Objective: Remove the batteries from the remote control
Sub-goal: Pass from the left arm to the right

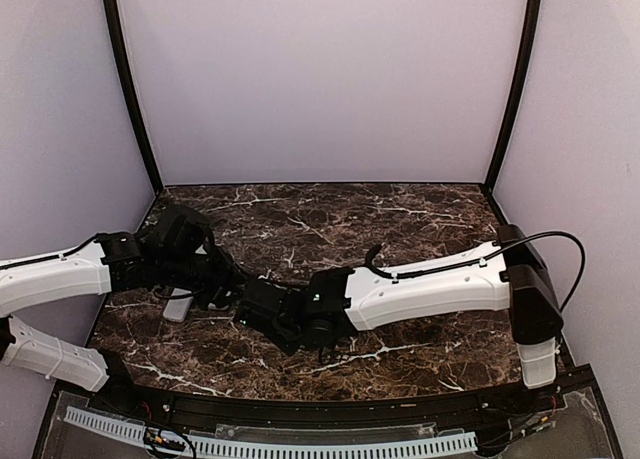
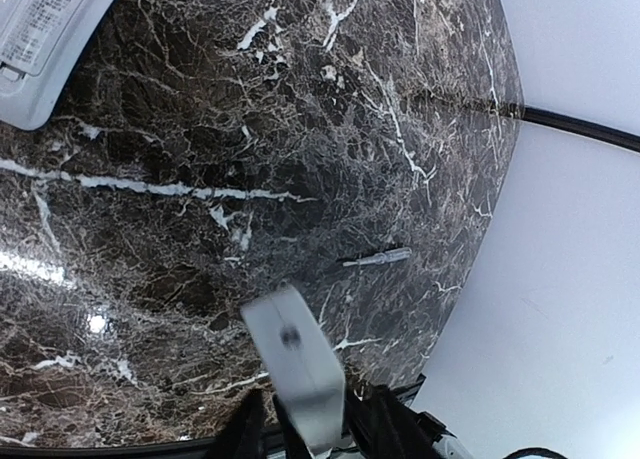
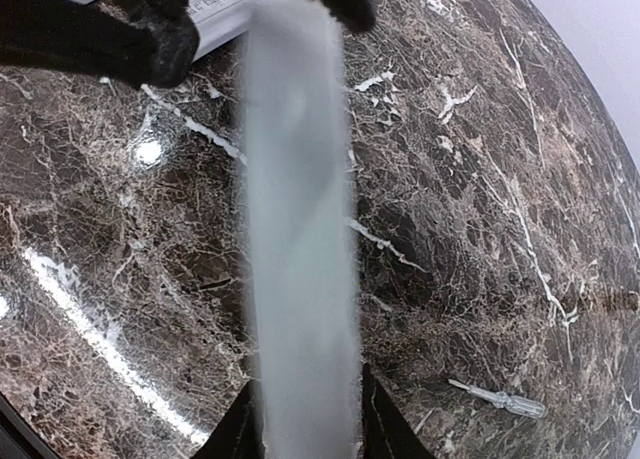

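Though partly hidden, the remote [image 3: 300, 229] is fairly clear.

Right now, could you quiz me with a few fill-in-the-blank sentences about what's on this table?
The tabletop is dark brown ___ with white veins.
The small clear-handled screwdriver lies flat on the ___.
Of the left arm and right arm, the white rectangular remote control lies partly under the ___ one.
Missing words: marble; tabletop; left.
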{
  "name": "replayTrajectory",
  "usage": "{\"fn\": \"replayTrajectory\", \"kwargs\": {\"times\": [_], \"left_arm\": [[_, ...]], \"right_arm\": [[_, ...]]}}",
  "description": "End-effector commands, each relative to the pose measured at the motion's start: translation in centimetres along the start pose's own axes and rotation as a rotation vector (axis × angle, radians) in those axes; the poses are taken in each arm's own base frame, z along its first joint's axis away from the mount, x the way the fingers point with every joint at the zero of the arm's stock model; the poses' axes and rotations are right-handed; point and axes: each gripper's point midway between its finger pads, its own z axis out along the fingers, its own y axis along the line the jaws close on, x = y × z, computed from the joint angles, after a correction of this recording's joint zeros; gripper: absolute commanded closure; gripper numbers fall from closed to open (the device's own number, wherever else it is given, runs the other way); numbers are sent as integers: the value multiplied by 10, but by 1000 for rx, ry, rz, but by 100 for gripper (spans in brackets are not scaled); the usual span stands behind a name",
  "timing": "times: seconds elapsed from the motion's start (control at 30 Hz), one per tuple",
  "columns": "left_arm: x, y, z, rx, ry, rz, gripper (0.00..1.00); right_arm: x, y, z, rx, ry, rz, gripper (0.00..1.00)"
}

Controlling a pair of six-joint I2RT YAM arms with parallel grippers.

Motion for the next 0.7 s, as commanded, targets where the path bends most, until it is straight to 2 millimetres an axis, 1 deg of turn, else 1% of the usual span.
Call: {"fn": "replayTrajectory", "kwargs": {"times": [0.0,0.03,0.07,0.1,0.17,0.2,0.27,0.33,0.43,0.47,0.53,0.57,0.6,0.63,0.67], "left_arm": [[0,14,-2,-28,-4,1,55],[-1,14,-3,-25,-9,3,46],[-2,15,-4,-28,-11,10,42],[-3,15,-6,-29,-20,12,35],[-7,16,-10,-28,-39,23,27],[-10,14,-14,-21,-54,36,24],[-15,15,-21,-21,-83,52,14],[-21,18,-28,-27,-117,67,8],[-29,25,-36,-29,-166,123,5],[-32,26,-40,-15,-186,144,4],[-33,21,-46,30,-205,221,4],[-33,11,-49,73,-216,291,4],[-31,2,-54,128,-219,330,4],[-30,-3,-56,149,-225,405,4],[-26,-13,-62,200,-222,444,4]], "right_arm": [[0,-9,2,15,-4,66,95],[0,-8,2,2,-5,77,97],[-1,-7,1,-13,-8,89,98],[-1,-7,0,-30,-9,103,98],[0,-4,0,-81,-7,136,100],[-3,-5,-2,-109,-15,161,100],[-8,-5,-4,-176,-32,210,100],[-11,-7,-6,-243,-45,261,100],[-17,-11,-12,-364,-75,333,100],[-20,-15,-14,-407,-87,361,100],[-22,-19,-20,-505,-100,407,100],[-22,-22,-22,-545,-107,429,100],[-24,-22,-28,-610,-117,444,100],[-25,-24,-34,-669,-132,457,100],[-23,-25,-39,-724,-141,466,100]]}}
